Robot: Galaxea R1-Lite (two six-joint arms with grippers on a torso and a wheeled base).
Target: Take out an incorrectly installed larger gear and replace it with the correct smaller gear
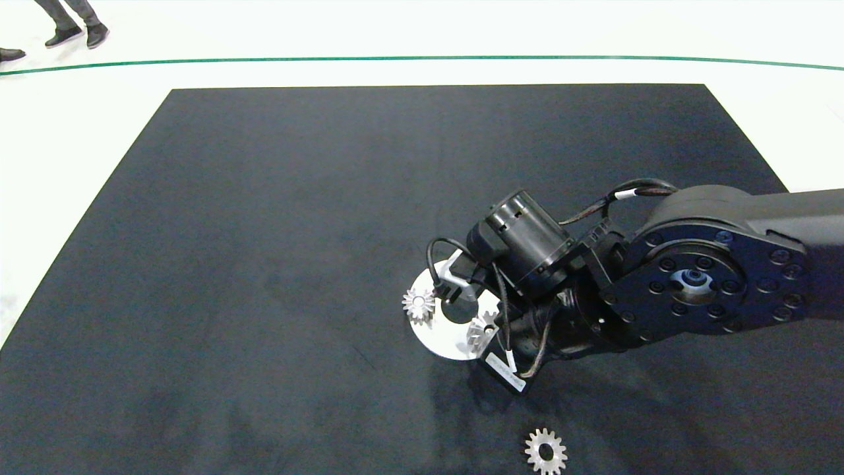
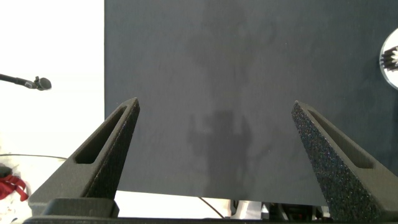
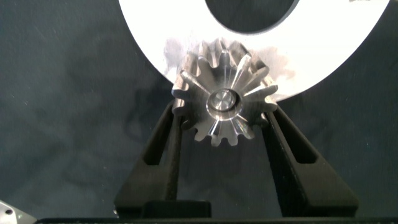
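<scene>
A white ring plate [image 1: 435, 336] lies on the black mat, and the right arm reaches over it. In the right wrist view my right gripper [image 3: 224, 115] is shut on the larger gear [image 3: 224, 102]. Its fingers [image 3: 166, 140] press both sides of the gear, which sits on the plate's rim [image 3: 155, 37] with a pin showing in its bore. From above, this gear [image 1: 480, 330] peeks out beside the wrist. Another gear [image 1: 419, 305] sits on the plate's left rim. The smaller gear [image 1: 546, 452], with an open hole, lies flat on the mat near the front edge. My left gripper [image 2: 214, 118] hangs open and empty above the mat.
The black mat [image 1: 264, 231] covers most of the table, with white floor around it. A person's legs and shoes [image 1: 72, 30] show at the far left beyond a green line. The plate's edge [image 2: 392, 59] shows in the left wrist view.
</scene>
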